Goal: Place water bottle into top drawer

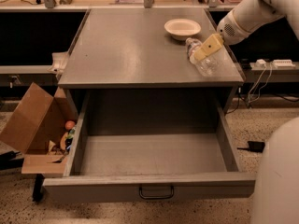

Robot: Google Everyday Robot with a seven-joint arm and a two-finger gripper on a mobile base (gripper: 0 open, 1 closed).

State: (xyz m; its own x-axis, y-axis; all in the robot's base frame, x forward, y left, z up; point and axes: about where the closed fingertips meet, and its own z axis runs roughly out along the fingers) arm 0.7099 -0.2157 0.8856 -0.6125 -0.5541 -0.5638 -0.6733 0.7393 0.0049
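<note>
The water bottle lies on its side on the grey cabinet top, near the right front corner, white cap pointing toward the back. My gripper, with its pale yellow tip, comes in from the upper right on the white arm and sits over the bottle's upper half, at or just above it. The top drawer is pulled fully open below the cabinet top. Its inside is bare and its small dark handle faces front.
A white bowl stands on the cabinet top just behind the bottle. A brown cardboard box with small items sits on the floor left of the drawer. My white base fills the lower right. Cables and a power strip lie at right.
</note>
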